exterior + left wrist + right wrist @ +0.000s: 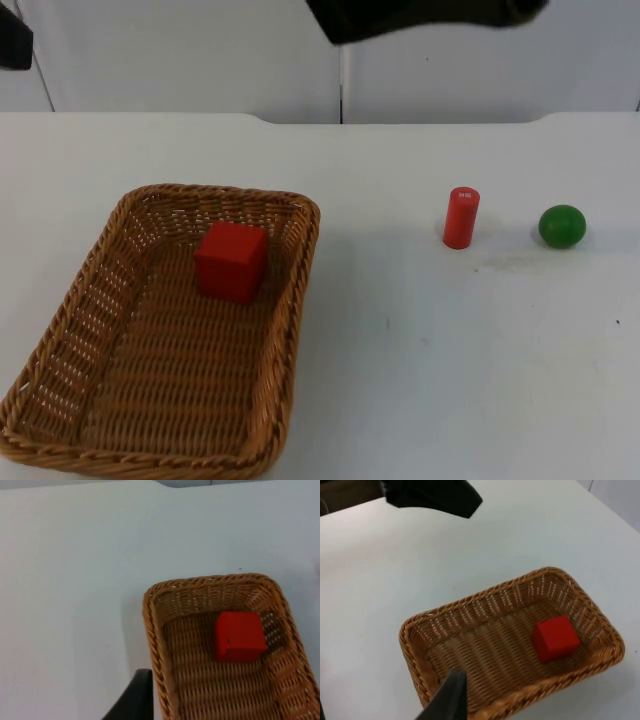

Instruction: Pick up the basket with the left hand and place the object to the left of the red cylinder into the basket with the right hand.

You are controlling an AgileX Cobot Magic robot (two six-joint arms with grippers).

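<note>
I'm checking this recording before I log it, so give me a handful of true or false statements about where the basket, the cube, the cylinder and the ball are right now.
1. The red cube lies inside the wicker basket. True.
2. The red cylinder lies on its side. False: it stands upright on the white table.
3. The green ball sits on the table beside the cylinder, on the side away from the basket. True.
4. The basket is lifted by the left gripper. False: it rests on the table, no gripper on it.
5. The cylinder touches the basket. False: bare table separates them.
</note>
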